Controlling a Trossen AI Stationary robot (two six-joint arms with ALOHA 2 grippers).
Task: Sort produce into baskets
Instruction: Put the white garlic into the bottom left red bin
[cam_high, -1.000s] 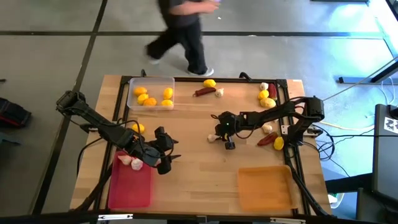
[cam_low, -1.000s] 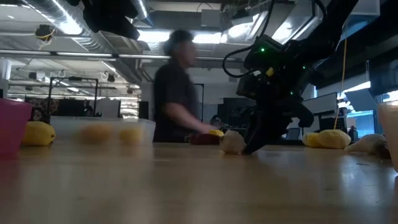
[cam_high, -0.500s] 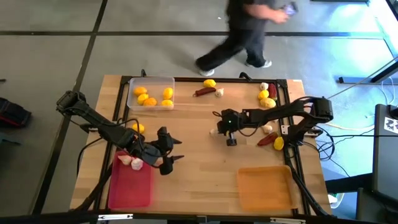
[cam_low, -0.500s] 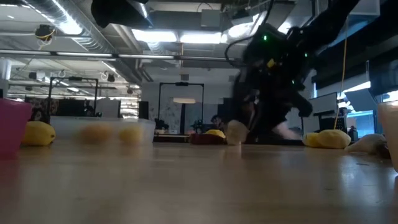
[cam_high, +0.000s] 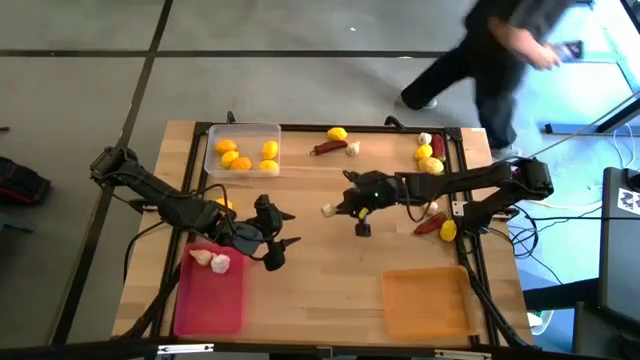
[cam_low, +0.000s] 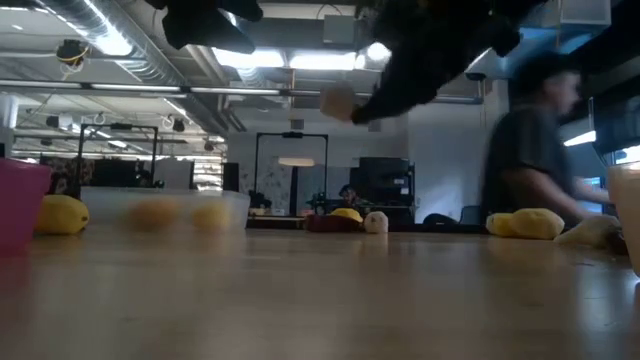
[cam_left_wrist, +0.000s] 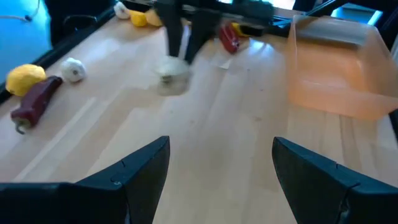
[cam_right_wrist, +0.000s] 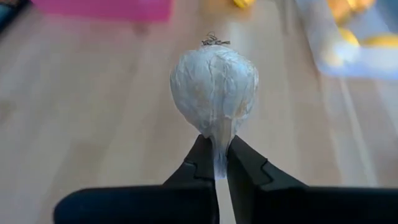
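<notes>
Clenched jaws of the right gripper (cam_right_wrist: 215, 163) pinch a whitish papery garlic bulb (cam_right_wrist: 214, 90) above mid-tabletop; the left gripper (cam_high: 280, 232) is spread beside the pink-red plastic tray (cam_high: 209, 300). A person (cam_high: 500, 50) is seen beyond the wooden tabletop's (cam_high: 320, 280) far edge.

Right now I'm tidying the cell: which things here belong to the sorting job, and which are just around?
Job:
garlic pinched in right hand
lemons in clear tray
garlic bulbs in pink tray
orange tray
chilli
left hand, open

Around:
person walking past
cables
</notes>
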